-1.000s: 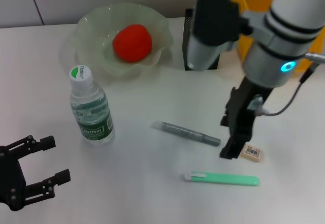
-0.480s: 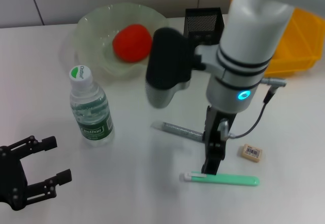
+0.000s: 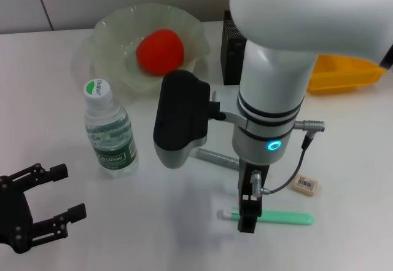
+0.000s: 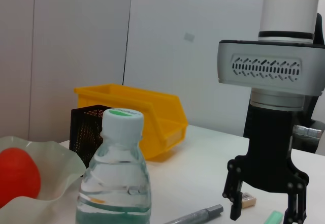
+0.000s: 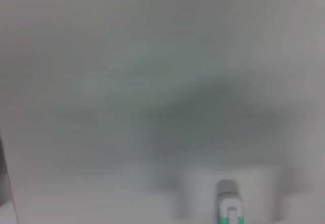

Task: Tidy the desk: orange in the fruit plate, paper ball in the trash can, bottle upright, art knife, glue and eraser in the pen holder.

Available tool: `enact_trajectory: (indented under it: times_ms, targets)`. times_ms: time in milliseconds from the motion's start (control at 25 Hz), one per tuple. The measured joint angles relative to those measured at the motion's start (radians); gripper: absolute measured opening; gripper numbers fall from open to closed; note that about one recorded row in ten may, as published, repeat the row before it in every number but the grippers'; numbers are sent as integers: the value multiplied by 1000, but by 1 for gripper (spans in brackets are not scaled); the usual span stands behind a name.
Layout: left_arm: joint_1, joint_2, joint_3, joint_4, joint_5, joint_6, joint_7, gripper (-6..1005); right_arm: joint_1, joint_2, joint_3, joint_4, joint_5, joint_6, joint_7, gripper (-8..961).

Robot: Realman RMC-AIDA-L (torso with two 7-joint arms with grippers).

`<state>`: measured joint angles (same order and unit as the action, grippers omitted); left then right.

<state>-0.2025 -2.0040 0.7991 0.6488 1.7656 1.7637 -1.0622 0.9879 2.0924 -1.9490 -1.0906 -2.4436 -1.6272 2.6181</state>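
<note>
hovering right pincer [image 3: 247, 212] spread over green art knife [image 3: 270, 217] | risking off-center pinch, knife skidding across desk [image 3: 172, 234] | left pincer [image 3: 58, 206] idling open

bare table beside bottle [image 3: 110, 134], right arm [image 3: 270, 99] blocking centre

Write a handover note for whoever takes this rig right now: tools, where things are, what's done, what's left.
Right tool: open, fingers down over the white end of the green knife on the table, not gripping.
Left tool: open, parked at the near left.
Done: orange in the plate; bottle upright.
Left: knife, grey glue stick and eraser lie on the table, all due in the holder. No paper ball in view; bin stands right of the holder.
</note>
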Motion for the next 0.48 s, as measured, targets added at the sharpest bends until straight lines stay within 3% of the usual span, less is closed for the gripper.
enact_trajectory:
  times_ms: [480]
  targets:
    - [-5, -4, 8, 0, 0, -18, 1, 794, 4, 0, -100, 34, 51, 98, 53, 750]
